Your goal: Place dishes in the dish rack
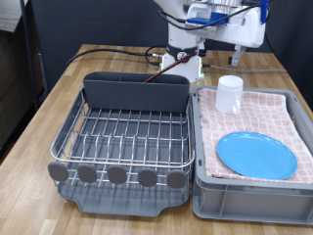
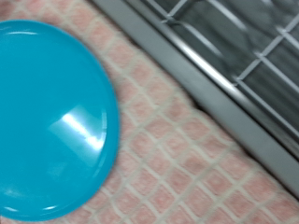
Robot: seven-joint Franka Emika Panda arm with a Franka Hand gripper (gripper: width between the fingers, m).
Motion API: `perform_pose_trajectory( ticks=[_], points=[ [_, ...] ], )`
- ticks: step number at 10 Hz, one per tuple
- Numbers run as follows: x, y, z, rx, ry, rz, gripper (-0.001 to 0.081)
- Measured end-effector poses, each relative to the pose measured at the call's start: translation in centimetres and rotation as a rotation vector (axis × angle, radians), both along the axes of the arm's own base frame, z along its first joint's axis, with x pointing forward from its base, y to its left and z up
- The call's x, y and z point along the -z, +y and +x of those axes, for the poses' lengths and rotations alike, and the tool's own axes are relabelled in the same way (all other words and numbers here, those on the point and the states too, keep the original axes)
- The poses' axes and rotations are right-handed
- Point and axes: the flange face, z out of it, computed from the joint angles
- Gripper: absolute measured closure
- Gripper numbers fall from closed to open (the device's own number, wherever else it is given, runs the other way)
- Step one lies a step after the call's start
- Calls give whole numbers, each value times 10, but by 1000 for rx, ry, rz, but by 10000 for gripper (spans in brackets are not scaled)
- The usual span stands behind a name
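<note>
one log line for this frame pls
tool: above tub | plate: on checkered cloth in tub | cup: on cloth | dish rack: no dishes seen

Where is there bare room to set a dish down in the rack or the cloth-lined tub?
The dish rack wire grid shows nothing on it, from the grey trough to the front rim. In the tub, bare checkered cloth lies between the white cup and the blue plate. The plate fills the tub's near half. The gripper is above the tub.

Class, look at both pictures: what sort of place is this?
Probably a robotics lab set up as a dishwashing station: a wooden table holds a dish rack, and a light-blue plate and white cup lie on a checkered cloth.
</note>
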Motion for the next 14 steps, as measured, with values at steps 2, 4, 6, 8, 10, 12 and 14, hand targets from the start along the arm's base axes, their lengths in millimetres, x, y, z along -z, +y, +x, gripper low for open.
perform_pose_trajectory(
  ticks=[2, 4, 6, 8, 10, 12, 14],
  points=[
    [8, 6, 20, -56, -20, 46, 4],
    [17, 14, 39, -129, -41, 49, 4],
    [17, 14, 40, -117, -46, 61, 4],
    [17, 20, 39, -134, -42, 82, 4],
    [19, 30, 38, -149, -19, 71, 4],
    [12, 46, 40, -157, 18, 35, 4],
    [4, 59, 46, -160, 34, 23, 4]
  ],
)
